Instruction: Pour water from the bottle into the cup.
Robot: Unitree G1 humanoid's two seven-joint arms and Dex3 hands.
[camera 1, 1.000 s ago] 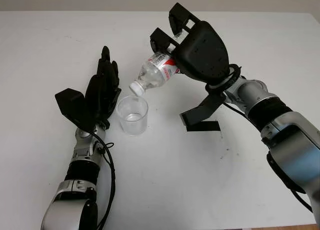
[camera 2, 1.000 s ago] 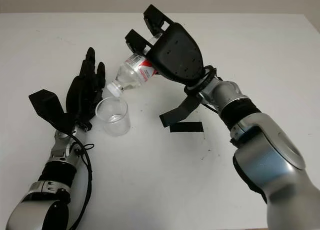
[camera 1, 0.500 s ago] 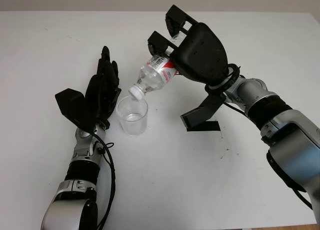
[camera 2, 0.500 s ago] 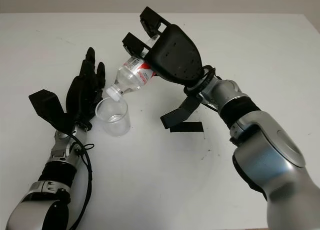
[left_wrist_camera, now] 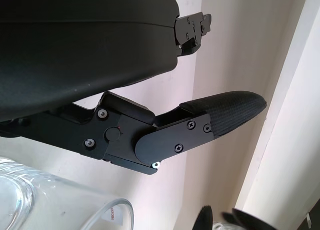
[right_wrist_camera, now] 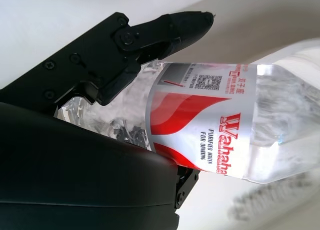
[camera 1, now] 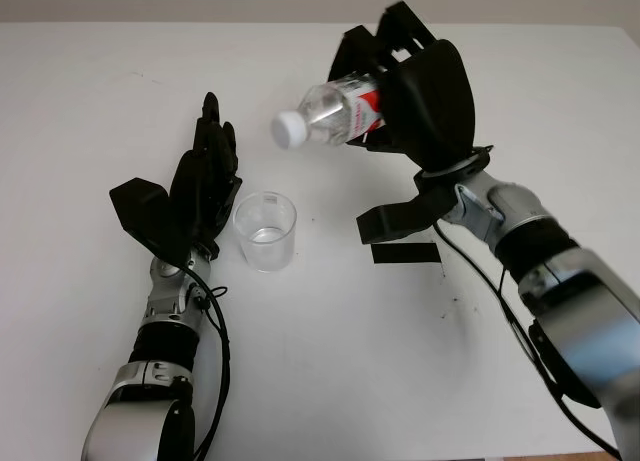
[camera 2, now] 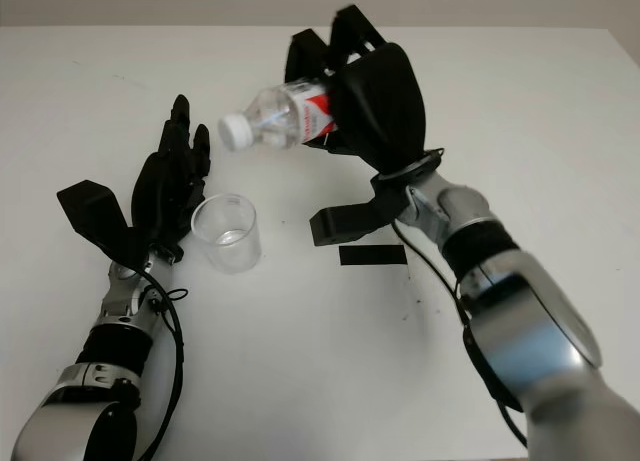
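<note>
Eyes on the bottle [right_wrist_camera: 240, 125], clamped in the right hand [camera 1: 425, 86] above the table: its label [right_wrist_camera: 210, 120] is the one thing here with print on it. In big red letters over white runs "Wahaha", cut off where the bottle curves away. Beside it, small dark capitals read "PURIFIED WATER" and "FOR DRINKING". Up by the label's edge sits a QR code, with a row of Chinese characters next to it, too small to make out. From the head cameras the label is just a red and white patch, nothing legible.
</note>
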